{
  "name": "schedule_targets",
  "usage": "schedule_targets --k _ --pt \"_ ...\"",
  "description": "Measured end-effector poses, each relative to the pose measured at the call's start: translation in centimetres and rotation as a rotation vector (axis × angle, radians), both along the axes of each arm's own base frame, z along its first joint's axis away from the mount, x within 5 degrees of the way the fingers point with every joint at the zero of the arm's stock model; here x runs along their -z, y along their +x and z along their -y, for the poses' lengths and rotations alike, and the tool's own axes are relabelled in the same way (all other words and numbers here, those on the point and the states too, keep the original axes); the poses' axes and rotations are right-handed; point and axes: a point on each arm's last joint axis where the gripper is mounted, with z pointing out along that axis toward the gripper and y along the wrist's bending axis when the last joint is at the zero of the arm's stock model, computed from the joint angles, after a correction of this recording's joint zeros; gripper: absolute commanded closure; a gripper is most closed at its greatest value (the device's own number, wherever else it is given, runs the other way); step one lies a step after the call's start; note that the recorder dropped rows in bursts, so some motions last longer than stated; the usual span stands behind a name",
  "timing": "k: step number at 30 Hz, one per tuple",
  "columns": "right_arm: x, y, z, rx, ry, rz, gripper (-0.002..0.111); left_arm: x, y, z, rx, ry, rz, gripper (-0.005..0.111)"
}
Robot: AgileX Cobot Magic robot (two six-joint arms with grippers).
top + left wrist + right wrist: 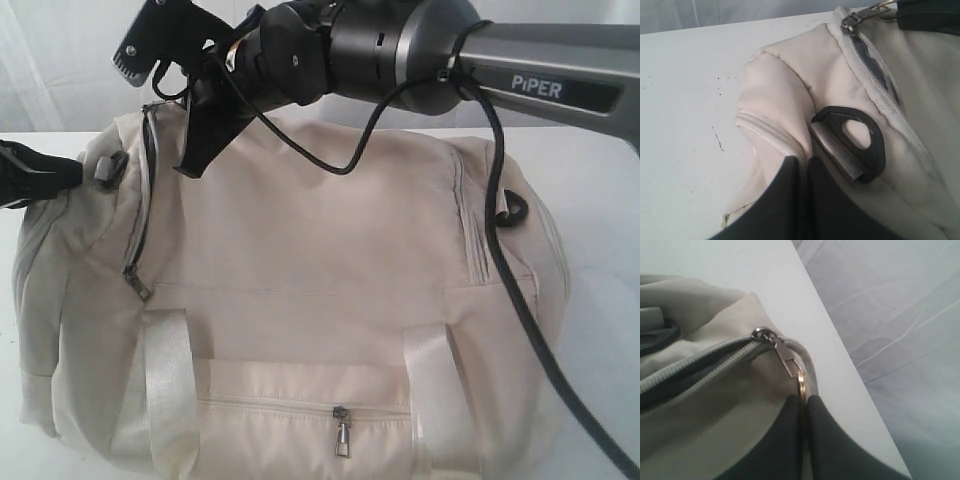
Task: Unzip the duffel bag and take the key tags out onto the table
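As the cream-beige fabric duffel bag (330, 230) gets unzipped
Right jaws pinch the brass ring pull (801, 382) to drag it; left jaws clamp end fabric, bracing.

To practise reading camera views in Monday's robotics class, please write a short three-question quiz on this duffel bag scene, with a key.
1. True or false: the right gripper is shut on the brass ring of the zipper pull.
2. The left gripper pinches: A) a white handle; B) the duffel bag's end fabric beside the dark D-ring; C) the front pocket pull.
3. Are any key tags in view?
Key: 1 true; 2 B; 3 no.
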Motion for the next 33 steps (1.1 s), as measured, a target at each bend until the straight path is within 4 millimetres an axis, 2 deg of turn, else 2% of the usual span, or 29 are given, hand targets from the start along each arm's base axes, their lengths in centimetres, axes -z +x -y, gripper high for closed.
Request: schedule_targets --k 11,17,22,33 --pt "-0.7 0.1 -0.3 0.069 0.158 -0.081 0.108 0.0 0.0 0.0 -0.002 0.001 0.000 0.107" --pt "-1.1 0.2 -0.4 0.149 0.326 -0.183 0.108 0.0 0.0 0.0 -0.003 0.002 0.000 0.107" --pt "-0.3 0.6 -0.9 0.209 0.454 -0.271 0.108 0.0 0.0 -0.1 -0.006 0.004 0.000 0.107" --pt "0.2 1.0 -1.3 0.224 0.518 -0.282 0.108 0.0 0.1 -0.1 -0.013 0.001 0.001 0.107"
